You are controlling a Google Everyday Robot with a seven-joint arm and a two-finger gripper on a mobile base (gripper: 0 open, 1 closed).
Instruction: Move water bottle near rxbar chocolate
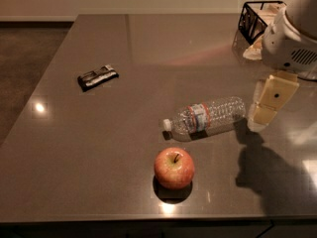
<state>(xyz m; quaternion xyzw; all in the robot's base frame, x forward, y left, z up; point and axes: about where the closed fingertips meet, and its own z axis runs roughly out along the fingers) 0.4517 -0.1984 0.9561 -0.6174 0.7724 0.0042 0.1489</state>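
The water bottle (207, 117) lies on its side near the middle of the grey table, white cap pointing left, label band around its middle. The rxbar chocolate (97, 77) is a dark flat bar with white lettering, lying at the left of the table, far from the bottle. My gripper (268, 103) hangs at the right, just right of the bottle's base and above the table. It holds nothing.
A red and yellow apple (174, 168) stands in front of the bottle, near the table's front edge. A black wire basket (255, 15) with pale items sits at the back right corner. The table (148, 48) drops off at left to the floor.
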